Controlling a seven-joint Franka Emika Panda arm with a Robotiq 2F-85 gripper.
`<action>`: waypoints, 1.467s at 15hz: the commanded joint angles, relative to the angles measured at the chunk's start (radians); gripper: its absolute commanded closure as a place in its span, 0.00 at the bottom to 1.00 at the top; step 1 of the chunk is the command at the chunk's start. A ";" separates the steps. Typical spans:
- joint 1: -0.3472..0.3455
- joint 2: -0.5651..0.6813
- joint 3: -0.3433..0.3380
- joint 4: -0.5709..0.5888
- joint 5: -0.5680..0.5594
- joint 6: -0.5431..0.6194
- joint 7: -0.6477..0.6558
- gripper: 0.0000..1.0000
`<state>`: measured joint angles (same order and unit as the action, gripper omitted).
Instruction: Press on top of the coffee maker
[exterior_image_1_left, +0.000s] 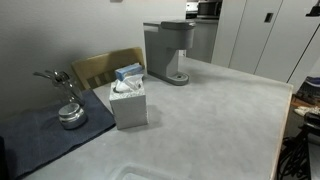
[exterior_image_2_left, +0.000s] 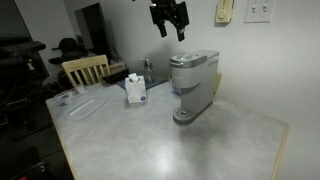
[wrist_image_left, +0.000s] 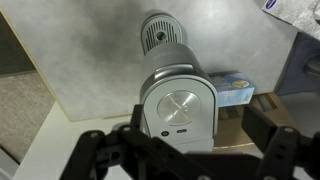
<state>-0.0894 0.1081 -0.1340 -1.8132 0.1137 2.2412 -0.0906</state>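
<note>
The coffee maker (exterior_image_1_left: 168, 50) is a tall grey boxy machine with a flat-topped head and a round drip base. It stands at the back of the grey table in both exterior views (exterior_image_2_left: 192, 82). My gripper (exterior_image_2_left: 169, 32) hangs in the air well above its head, open and empty. It is out of view in the exterior view that shows the dark cloth. In the wrist view I look straight down on the head's round silver top (wrist_image_left: 180, 106), which lies between my spread fingers (wrist_image_left: 180, 138).
A white-grey tissue box (exterior_image_1_left: 129, 99) (exterior_image_2_left: 135, 88) stands beside the machine, and it shows at the top right of the wrist view (wrist_image_left: 232, 91). A wooden chair (exterior_image_2_left: 84, 68) is behind the table. Metal items (exterior_image_1_left: 68, 108) lie on a dark cloth (exterior_image_1_left: 45, 135). A clear container (exterior_image_2_left: 80, 106) is also on the table.
</note>
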 joint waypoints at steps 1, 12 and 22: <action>-0.013 0.000 0.015 -0.003 0.008 -0.008 -0.008 0.00; -0.011 0.084 0.028 0.111 -0.037 -0.038 -0.005 0.00; -0.037 0.180 0.039 0.214 -0.005 0.000 -0.031 0.84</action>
<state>-0.1037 0.2544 -0.1112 -1.6388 0.0881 2.2380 -0.0931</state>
